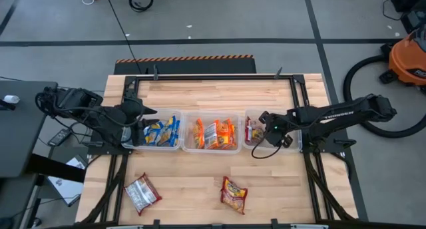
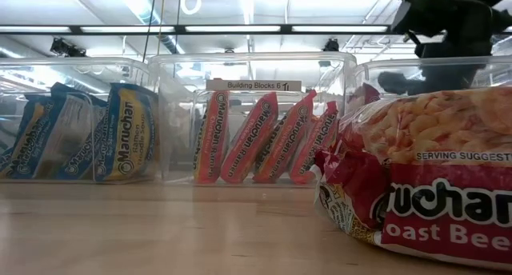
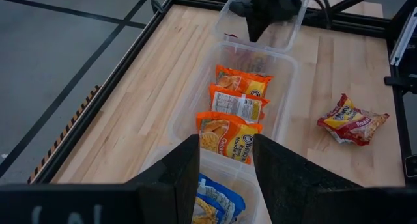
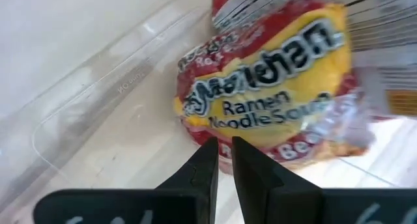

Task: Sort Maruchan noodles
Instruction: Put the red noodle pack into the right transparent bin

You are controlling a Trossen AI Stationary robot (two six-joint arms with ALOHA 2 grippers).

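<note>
Right gripper (image 4: pixel 222 160): fingers nearly pressed together, a red packet pinched between them; I hold it over the right bin (image 1: pixel 297 146), judged a drop-off spot.
Left gripper (image 3: pixel 225 162): fingers spread, empty; I keep it waiting above the left bin (image 1: pixel 136 146).
Blue packets (image 1: pixel 162 131): stood in the left bin, grouped by colour.
Orange packets (image 1: pixel 214 134): stood in the middle bin (image 1: pixel 186 146).
Loose red packets: one (image 1: pixel 142 192) front left, another (image 1: pixel 233 193) front centre on the table (image 1: pixel 219 96); by my judgement still to sort.
</note>
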